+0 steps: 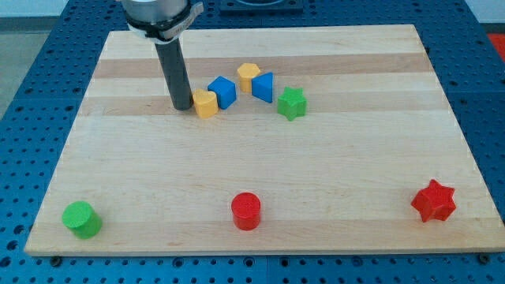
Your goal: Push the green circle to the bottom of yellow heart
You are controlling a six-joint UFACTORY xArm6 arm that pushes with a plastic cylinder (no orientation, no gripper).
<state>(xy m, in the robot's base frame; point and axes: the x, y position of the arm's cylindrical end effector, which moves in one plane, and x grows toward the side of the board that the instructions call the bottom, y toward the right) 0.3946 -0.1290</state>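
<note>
Green circle at the bottom-left corner, our tip far away at the cluster above.

The green circle [82, 218] sits in the tabletop [331, 173] corner at the view's bottom left, near both the left and bottom edges, with open wood to its right up to the red circle [246, 211]. The yellow heart [205, 103] is well apart from it, in the upper middle, and my tip [182, 107] stands just beside the heart's left side, maybe touching. We have no pincer, only the rod, so nothing is held. Right of the heart lie a blue block [223, 91], a yellow block [248, 76], a second blue block [263, 85] and a green star [292, 103], close together. Below the heart the wood is free. A red star [433, 201] sits near the right edge at the bottom.
</note>
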